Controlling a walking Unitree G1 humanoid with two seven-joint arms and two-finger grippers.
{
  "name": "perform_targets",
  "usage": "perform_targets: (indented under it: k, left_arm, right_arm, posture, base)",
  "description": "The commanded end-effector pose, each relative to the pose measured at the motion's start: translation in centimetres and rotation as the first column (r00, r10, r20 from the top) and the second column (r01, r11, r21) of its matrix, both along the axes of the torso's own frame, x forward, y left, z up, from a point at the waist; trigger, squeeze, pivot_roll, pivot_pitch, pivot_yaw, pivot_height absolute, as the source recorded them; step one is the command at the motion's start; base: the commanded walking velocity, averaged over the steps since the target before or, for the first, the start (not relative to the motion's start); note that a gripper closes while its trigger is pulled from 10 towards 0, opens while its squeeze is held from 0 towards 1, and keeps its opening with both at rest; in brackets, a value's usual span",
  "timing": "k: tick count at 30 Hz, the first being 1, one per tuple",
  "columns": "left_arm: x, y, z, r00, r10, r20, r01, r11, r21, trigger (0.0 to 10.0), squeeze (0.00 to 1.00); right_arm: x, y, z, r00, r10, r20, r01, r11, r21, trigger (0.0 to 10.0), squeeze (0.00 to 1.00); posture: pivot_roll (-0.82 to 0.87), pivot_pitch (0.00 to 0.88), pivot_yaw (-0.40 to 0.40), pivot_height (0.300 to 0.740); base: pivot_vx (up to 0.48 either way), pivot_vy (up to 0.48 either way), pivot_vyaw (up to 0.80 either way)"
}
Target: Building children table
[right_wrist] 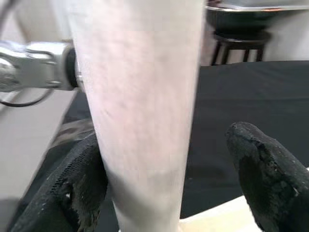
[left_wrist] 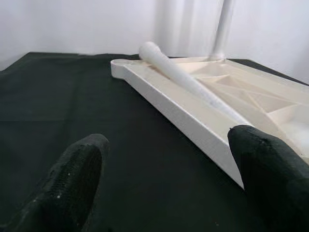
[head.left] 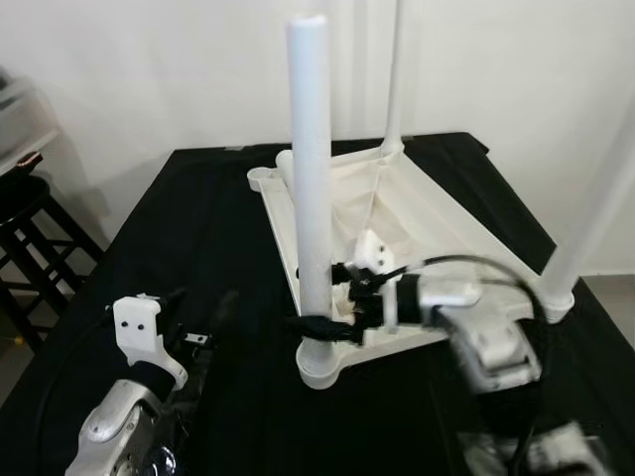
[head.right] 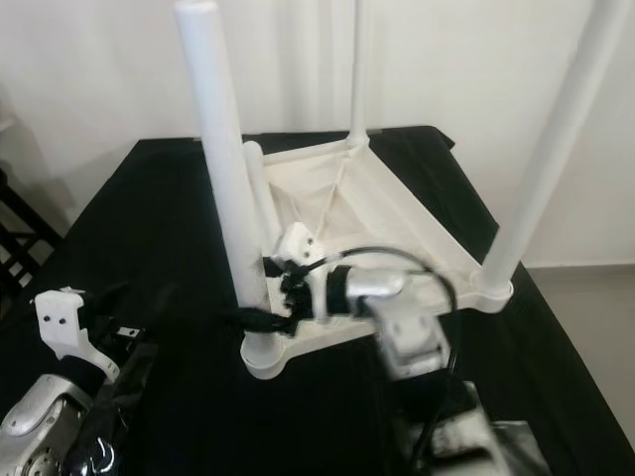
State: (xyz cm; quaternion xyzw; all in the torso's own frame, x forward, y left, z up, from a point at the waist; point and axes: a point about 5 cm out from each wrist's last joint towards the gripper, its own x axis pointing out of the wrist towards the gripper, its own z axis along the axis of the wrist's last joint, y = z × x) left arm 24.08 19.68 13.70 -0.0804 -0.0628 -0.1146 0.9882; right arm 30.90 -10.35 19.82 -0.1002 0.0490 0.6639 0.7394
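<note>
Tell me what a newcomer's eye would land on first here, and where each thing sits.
The white table top lies upside down on the black-covered surface, with three white legs standing up from its corners; the nearest leg towers in front. The right gripper reaches around that leg's base, its black fingers spread either side. A fourth loose leg lies in the top, and the left gripper waits open at the near left.

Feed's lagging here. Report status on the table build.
Right gripper at base of near leg, jaws open around it. Left gripper open, low over the black cloth. Tabletop upside down, three legs standing, fourth leg lying loose inside.
</note>
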Motion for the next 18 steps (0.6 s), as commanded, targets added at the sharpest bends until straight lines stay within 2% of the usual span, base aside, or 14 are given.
perform_targets:
  k: [1,4,7,9,10,11,12,13,18]
  left_arm:
    - [-0.1,0.3,-0.4,1.0,0.013,-0.014,-0.013,1.0,-0.007,10.0,0.0]
    - [-0.1,0.2,-0.4,1.0,0.014,-0.013,-0.014,1.0,-0.009,10.0,0.0]
    - [-0.1,0.2,-0.4,1.0,0.017,-0.011,-0.017,1.0,-0.011,10.0,0.0]
    - [-0.1,0.2,-0.4,1.0,0.017,-0.011,-0.017,1.0,-0.011,10.0,0.0]
    - [-0.2,0.1,-0.4,1.0,0.021,-0.009,-0.021,1.0,-0.013,10.0,0.0]
    - [-0.2,0.1,-0.4,1.0,0.027,-0.006,-0.027,1.0,-0.014,10.0,0.0]
    - [-0.2,0.1,-0.4,1.0,0.027,-0.006,-0.027,1.0,-0.014,10.0,0.0]
    - [-0.2,0.1,-0.4,0.999,0.032,-0.003,-0.032,0.999,-0.016,10.0,0.0]
    - [-0.3,0.0,-0.3,0.999,0.04,0.002,-0.04,0.999,-0.021,10.0,0.0]
  right_arm:
    - [-0.2,0.6,-0.2,0.999,0.049,-0.016,-0.049,0.999,0.018,10.0,0.0]
    - [0.2,0.8,-0.1,0.998,0.06,-0.02,-0.059,0.998,0.025,10.0,0.0]
    - [1.3,1.5,-0.3,0.992,0.11,-0.063,-0.107,0.993,0.045,10.0,0.0]
    - [1.3,1.5,-0.3,0.992,0.11,-0.063,-0.107,0.993,0.045,10.0,0.0]
    - [1.9,1.8,-0.8,0.988,0.128,-0.088,-0.125,0.991,0.04,8.2,0.0]
    - [2.3,1.9,-1.4,0.982,0.151,-0.113,-0.149,0.988,0.03,4.4,0.0]
    - [2.3,1.9,-1.4,0.982,0.151,-0.113,-0.149,0.988,0.03,4.4,0.0]
    - [2.5,1.9,-1.9,0.977,0.166,-0.132,-0.165,0.986,0.016,0.0,0.0]
    - [2.7,1.4,-2.7,0.968,0.187,-0.169,-0.189,0.982,0.004,0.0,0.0]
  posture:
    - [-0.03,0.031,0.049,0.74]
    - [-0.03,0.031,0.048,0.74]
    - [-0.01,0.025,0.038,0.74]
    - [-0.01,0.025,0.038,0.74]
    - [0.0,0.025,0.027,0.74]
    - [0.0,0.023,0.022,0.74]
    - [0.0,0.023,0.022,0.74]
    - [0.0,0.026,0.018,0.74]
    - [0.0,0.028,0.014,0.74]
  base:
    - [0.0,0.0,0.0]
    - [0.0,0.0,0.0]
    - [0.0,0.0,0.0]
    - [0.0,0.0,0.0]
    - [0.0,0.0,0.0]
    - [0.0,0.0,0.0]
    - [0.0,0.0,0.0]
    - [0.0,0.0,0.0]
    - [0.0,0.0,0.0]
